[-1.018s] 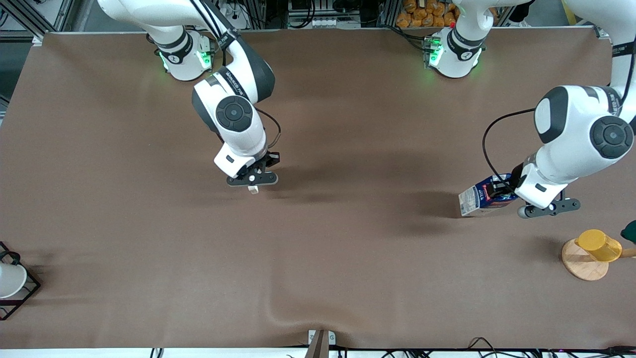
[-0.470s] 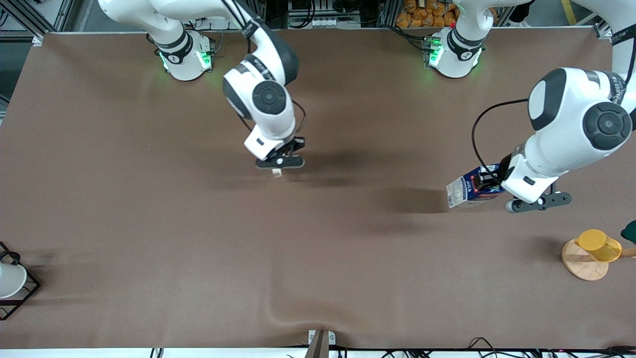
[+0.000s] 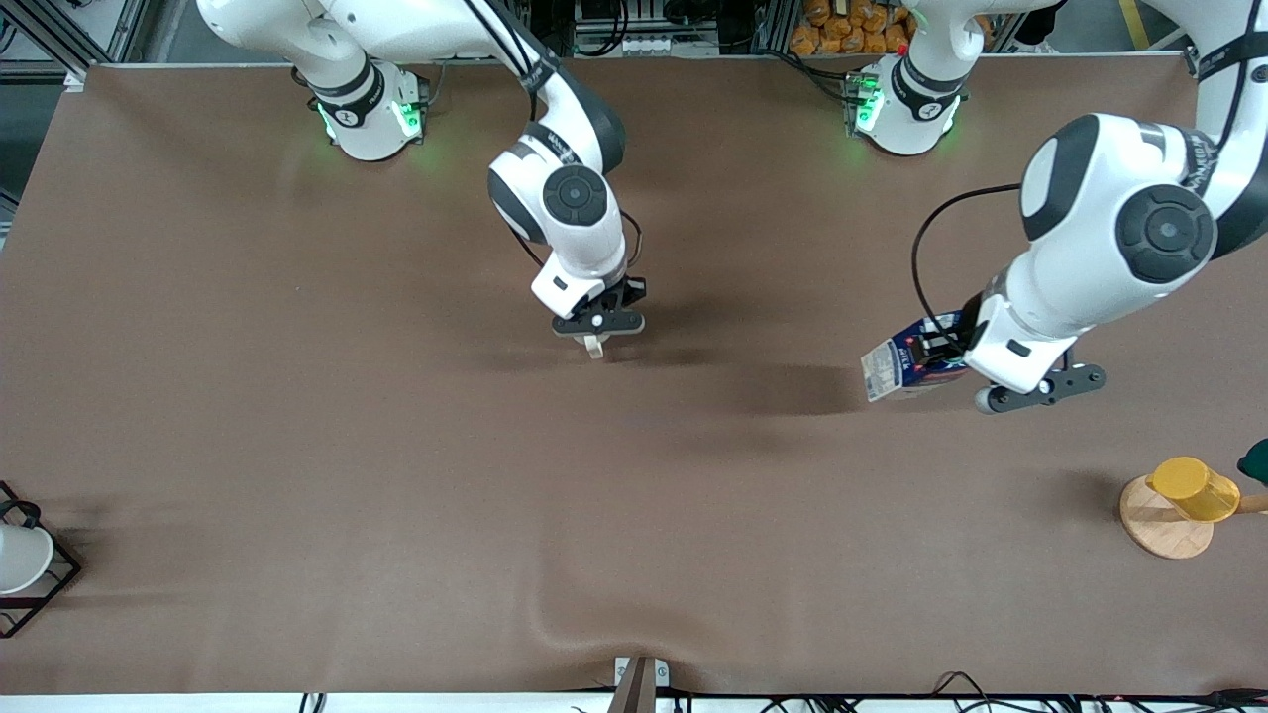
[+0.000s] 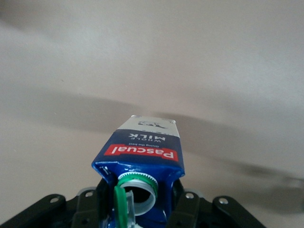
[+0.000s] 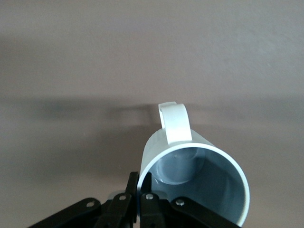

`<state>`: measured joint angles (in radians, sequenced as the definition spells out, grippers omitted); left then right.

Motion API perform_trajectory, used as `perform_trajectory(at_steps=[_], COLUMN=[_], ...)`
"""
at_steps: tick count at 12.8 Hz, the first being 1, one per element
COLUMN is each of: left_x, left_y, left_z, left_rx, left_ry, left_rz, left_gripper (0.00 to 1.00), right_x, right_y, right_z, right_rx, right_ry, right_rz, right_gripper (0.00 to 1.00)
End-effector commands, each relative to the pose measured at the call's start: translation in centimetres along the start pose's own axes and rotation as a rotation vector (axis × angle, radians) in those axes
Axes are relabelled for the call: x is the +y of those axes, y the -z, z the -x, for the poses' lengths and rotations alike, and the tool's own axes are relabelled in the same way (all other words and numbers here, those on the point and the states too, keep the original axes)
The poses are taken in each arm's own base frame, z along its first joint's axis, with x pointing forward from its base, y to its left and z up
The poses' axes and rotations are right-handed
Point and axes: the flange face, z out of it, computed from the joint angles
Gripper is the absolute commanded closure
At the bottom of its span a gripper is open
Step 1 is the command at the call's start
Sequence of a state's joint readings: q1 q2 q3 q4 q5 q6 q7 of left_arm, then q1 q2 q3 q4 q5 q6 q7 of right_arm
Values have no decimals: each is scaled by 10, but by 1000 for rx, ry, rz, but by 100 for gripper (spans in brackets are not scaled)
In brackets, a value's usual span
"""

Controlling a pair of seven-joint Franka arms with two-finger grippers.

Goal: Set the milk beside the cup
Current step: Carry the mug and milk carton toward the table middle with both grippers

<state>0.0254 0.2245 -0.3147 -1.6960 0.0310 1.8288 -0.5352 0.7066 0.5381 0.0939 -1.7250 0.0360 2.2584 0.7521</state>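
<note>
My left gripper (image 3: 953,364) is shut on the milk (image 3: 903,364), a dark blue carton with white sides, held tilted in the air over the brown table toward the left arm's end. In the left wrist view the milk (image 4: 142,159) shows its red label and its green cap flipped open, with my left gripper (image 4: 138,216) clamped round its top. My right gripper (image 3: 597,337) is shut on the rim of the off-white cup (image 3: 594,346), held over the table's middle. In the right wrist view the cup (image 5: 197,178) shows its grey inside and handle, with my right gripper (image 5: 141,190) pinching its wall.
A yellow cup (image 3: 1194,488) on a wooden disc (image 3: 1164,525) stands at the left arm's end. A white cup (image 3: 18,557) in a black wire rack (image 3: 50,584) stands at the right arm's end. The brown table cloth (image 3: 396,475) has a wrinkle near the front camera's edge.
My right gripper has carried the cup toward the left arm's end. My left gripper has carried the milk toward the table's middle and a little toward the bases.
</note>
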Motion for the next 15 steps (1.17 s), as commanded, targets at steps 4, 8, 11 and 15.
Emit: perform_trajectory(at_steps=[4, 8, 11, 15], left_x=[48, 79, 92, 113], left_y=[5, 3, 0, 1], left_z=[31, 53, 62, 81], left_rx=[25, 30, 29, 36], left_ry=[-40, 19, 36, 61], left_rz=[-56, -58, -60, -61], left_gripper=[52, 51, 51, 51], right_x=[-3, -3, -8, 29], right_y=[-16, -21, 2, 70], right_z=[-17, -16, -24, -33], right_rx=[-55, -67, -48, -108], right_ry=[-61, -118, -132, -96], right_rz=[38, 58, 20, 88], right_gripper=[100, 71, 46, 12])
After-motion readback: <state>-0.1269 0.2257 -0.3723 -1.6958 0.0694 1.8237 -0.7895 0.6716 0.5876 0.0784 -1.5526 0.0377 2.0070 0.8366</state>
